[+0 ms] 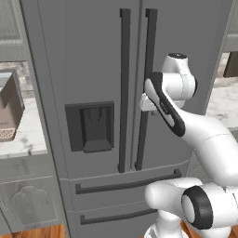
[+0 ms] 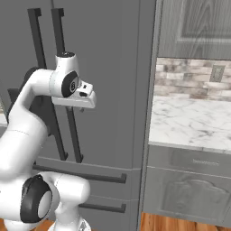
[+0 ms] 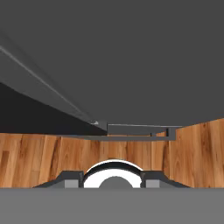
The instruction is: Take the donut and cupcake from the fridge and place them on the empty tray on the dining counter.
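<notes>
With the fridge [image 1: 93,69] shut and the donut and cupcake presumably hidden inside, the claw [image 2: 83,100] sits nearly closed at the right door's handle [image 1: 146,88], seemingly gripping it, and could slip off if the pull comes at an angle.

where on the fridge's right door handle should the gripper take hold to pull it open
Judging by its shape, grip the right door handle around its long black vertical bar, near mid-height, coming straight from the front with the fingers either side. The bar stands off the closed fridge door, leaving room behind. The gripper is already beside it.
</notes>
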